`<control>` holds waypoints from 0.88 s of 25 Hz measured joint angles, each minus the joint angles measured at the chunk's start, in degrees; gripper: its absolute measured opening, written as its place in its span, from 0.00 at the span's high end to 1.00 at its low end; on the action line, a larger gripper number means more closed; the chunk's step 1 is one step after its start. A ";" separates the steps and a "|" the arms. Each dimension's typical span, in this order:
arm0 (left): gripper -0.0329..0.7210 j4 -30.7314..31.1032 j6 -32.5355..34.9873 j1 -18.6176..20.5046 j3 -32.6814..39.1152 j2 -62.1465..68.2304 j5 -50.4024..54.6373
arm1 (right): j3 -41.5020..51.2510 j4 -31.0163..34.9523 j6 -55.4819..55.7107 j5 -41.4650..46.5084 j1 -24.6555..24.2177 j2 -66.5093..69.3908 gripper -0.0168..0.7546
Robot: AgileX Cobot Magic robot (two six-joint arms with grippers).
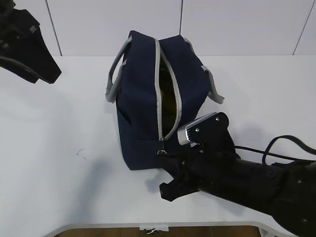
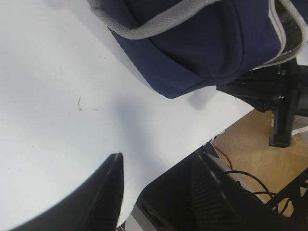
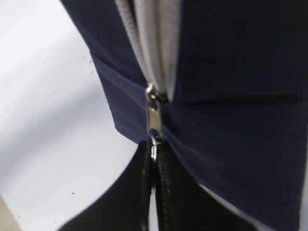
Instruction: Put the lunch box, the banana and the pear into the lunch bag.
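The navy lunch bag [image 1: 143, 98] stands in the middle of the white table, its grey zipper [image 1: 159, 89] open along the top. The dark gap shows no clear contents. The lunch box, the banana and the pear are out of view. My right gripper [image 1: 165, 159] is at the bag's near end, low down. In the right wrist view it [image 3: 155, 156] is shut on the metal zipper pull [image 3: 154, 122]. My left gripper [image 1: 49, 74] hangs above the table's far left, apart from the bag. In the left wrist view it [image 2: 159, 192] is open and empty, with the bag [image 2: 202, 43] at the top.
The table's front edge [image 1: 148, 226] runs along the bottom of the picture. A black cable [image 1: 276, 143] loops at the right. A small scratch mark [image 1: 80, 152] lies on the table left of the bag. Grey strap handles [image 1: 114, 79] stick out on both sides.
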 joint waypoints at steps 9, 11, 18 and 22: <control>0.49 -1.29 0.00 0.00 0.00 0.00 0.00 | 0.00 -0.50 3.70 7.13 0.00 -8.03 0.98; 0.49 -1.68 0.00 0.00 0.00 0.00 0.00 | 0.00 -0.50 4.30 8.12 0.00 -8.90 0.98; 0.49 -3.35 0.00 0.00 0.00 0.00 0.00 | -0.39 -0.70 5.78 11.53 0.00 -13.77 0.98; 0.49 -3.58 0.00 0.00 0.00 0.00 0.00 | -3.79 -0.84 5.78 16.03 0.00 -15.46 0.98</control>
